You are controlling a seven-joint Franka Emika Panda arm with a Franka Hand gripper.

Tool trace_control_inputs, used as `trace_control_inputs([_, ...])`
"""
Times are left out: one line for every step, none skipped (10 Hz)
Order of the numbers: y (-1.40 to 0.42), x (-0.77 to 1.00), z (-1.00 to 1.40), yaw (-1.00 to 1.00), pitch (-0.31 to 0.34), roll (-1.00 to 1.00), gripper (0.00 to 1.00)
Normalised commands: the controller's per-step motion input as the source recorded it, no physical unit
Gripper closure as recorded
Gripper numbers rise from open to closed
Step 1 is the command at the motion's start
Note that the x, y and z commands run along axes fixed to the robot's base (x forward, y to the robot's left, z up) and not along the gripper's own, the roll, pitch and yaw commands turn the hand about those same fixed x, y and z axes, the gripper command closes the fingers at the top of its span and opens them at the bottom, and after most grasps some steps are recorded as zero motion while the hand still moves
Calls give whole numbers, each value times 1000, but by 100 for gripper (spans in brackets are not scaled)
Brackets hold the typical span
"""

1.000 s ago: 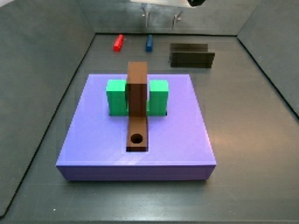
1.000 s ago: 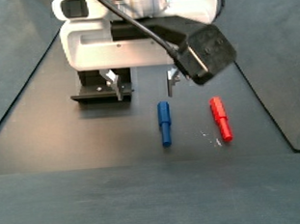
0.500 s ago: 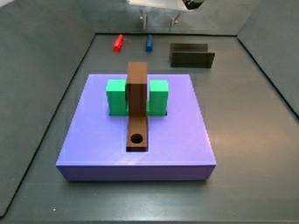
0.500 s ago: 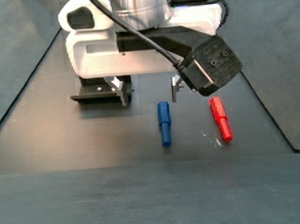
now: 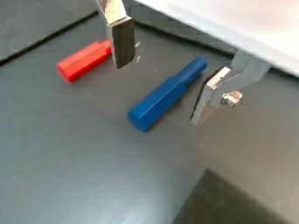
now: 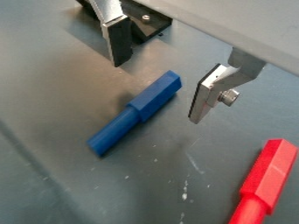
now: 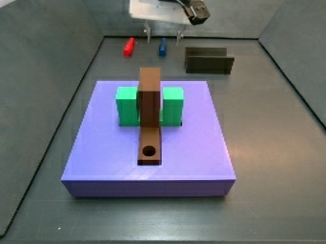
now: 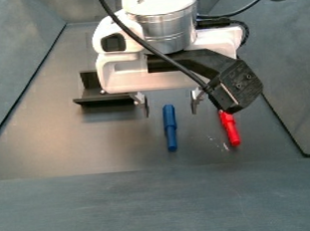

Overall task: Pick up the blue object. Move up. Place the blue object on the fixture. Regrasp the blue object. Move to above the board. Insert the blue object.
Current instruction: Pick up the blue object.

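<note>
The blue object lies flat on the dark floor, also seen in a side view and in both wrist views. My gripper hangs low over its far end, open, with one finger on each side and a gap to the peg. Nothing is held. The fixture stands beside the gripper and shows behind a finger in a wrist view. The board lies nearer the front, with a brown bar and two green blocks.
A red peg lies parallel to the blue one, close beside it, and shows in both wrist views. Grey walls slope up around the floor.
The gripper has come down a little and slightly sideways, so its open fingers now straddle the blue object's end. The pegs, fixture and board have not moved.
</note>
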Motion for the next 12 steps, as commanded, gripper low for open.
trace_control_inputs([-280,23,-171,140,-124,6,0])
trace_control_inputs([-243,0,-211,154,-124,0,0])
trace_control_inputs([-169,-6,-203,206,-117,-4,0])
trace_control_inputs([0,-51,-169,114,-126,0,0])
trace_control_inputs([0,-43,-180,103,-96,-23,0])
trace_control_inputs([14,-46,-160,60,-90,-44,0])
trace_control_inputs([23,-31,-189,11,-111,-74,0])
trace_control_inputs([11,0,-220,0,-131,-107,0])
trace_control_inputs([0,0,-111,0,-99,-86,0])
trace_control_inputs([0,0,0,0,-23,-39,0])
trace_control_inputs([0,0,0,0,0,0,0])
trace_control_inputs([0,0,0,0,0,0,100])
